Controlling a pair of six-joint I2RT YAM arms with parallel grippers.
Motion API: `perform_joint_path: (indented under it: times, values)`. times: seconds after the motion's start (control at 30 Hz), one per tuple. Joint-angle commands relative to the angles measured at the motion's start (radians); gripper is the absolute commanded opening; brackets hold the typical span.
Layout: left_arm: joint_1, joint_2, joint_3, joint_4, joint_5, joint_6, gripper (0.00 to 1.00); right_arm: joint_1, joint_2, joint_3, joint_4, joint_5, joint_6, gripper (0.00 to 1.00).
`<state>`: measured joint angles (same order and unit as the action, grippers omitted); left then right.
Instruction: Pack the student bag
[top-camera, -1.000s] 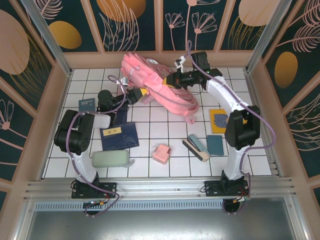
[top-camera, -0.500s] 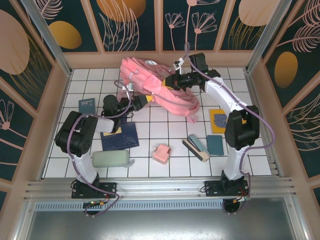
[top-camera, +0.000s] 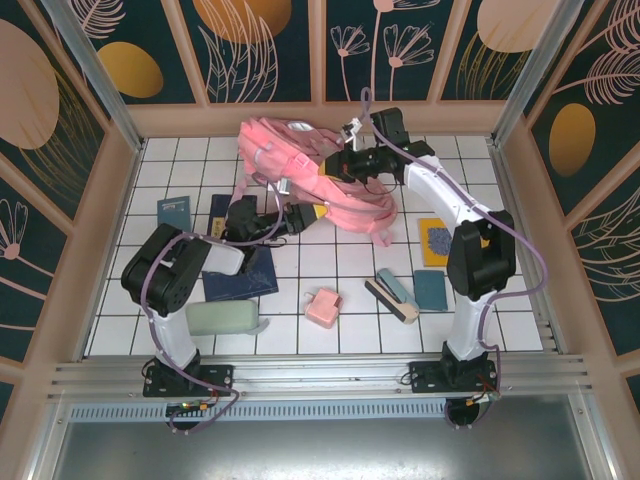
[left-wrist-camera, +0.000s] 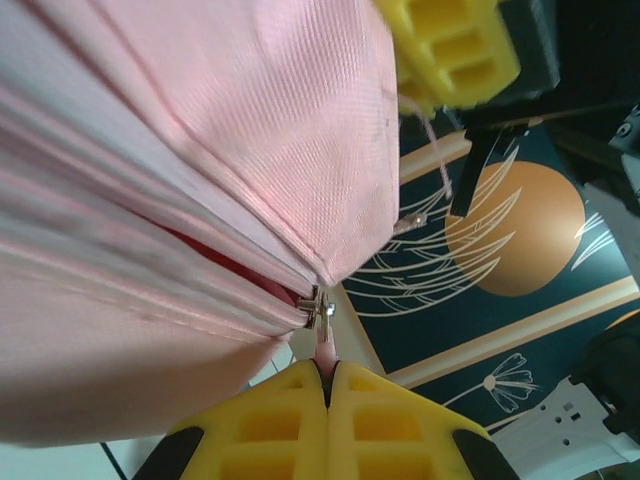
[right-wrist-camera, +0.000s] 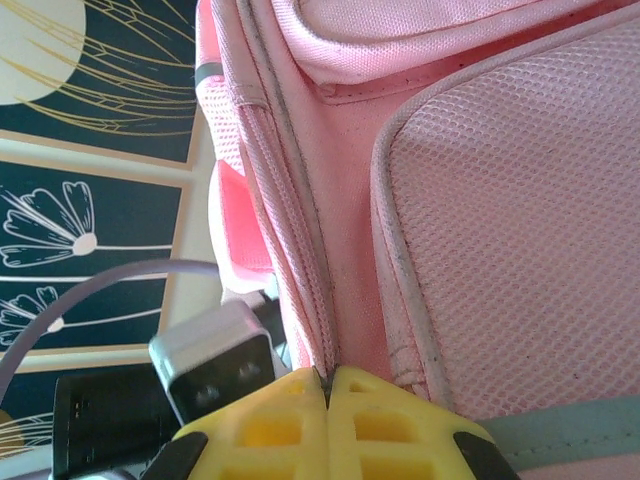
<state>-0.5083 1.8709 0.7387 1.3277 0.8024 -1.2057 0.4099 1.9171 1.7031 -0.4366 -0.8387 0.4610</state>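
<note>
The student bag (top-camera: 290, 160), a big pink backpack, lies at the back of the tiled table, lifted on its right side. My left gripper (top-camera: 311, 212) sits at the bag's near edge. In the left wrist view this gripper (left-wrist-camera: 328, 376) is shut on the pink zipper pull (left-wrist-camera: 325, 348), with the metal slider (left-wrist-camera: 320, 306) just beyond the fingertips and a dark red gap behind it. My right gripper (top-camera: 337, 166) is on top of the bag. The right wrist view has it (right-wrist-camera: 327, 380) shut on the bag's zipper seam (right-wrist-camera: 300, 260), beside a mesh pocket (right-wrist-camera: 520, 220).
On the tiles lie a navy book (top-camera: 243, 272), a small blue book (top-camera: 173, 211), a mint pencil case (top-camera: 222, 318), a small pink box (top-camera: 323, 307), a mint and black item (top-camera: 392, 295), a teal notebook (top-camera: 431, 289) and a yellow card (top-camera: 437, 240). Wooden walls enclose the table.
My left gripper has travelled right along the bag's near edge with the zipper pull. The right gripper and the bag top have shifted slightly left.
</note>
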Motion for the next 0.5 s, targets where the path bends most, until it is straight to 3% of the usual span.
perform_joint_path:
  times: [0.0, 0.3, 0.33, 0.47]
  values:
    - [-0.057, 0.017, -0.002, 0.053, -0.009, 0.016, 0.03, 0.017, 0.019, 0.021, 0.071, 0.021, 0.001, 0.0]
    - [-0.188, 0.054, 0.113, -0.165, -0.083, 0.145, 0.13, 0.043, 0.038, 0.019, 0.078, 0.049, 0.016, 0.0]
    - [-0.196, 0.057, 0.122, -0.181, -0.088, 0.149, 0.19, 0.046, 0.039, 0.021, 0.074, 0.056, 0.014, 0.0]
    - [-0.202, 0.018, 0.118, -0.268, -0.132, 0.178, 0.56, 0.05, 0.035, 0.023, 0.027, 0.115, -0.011, 0.0]
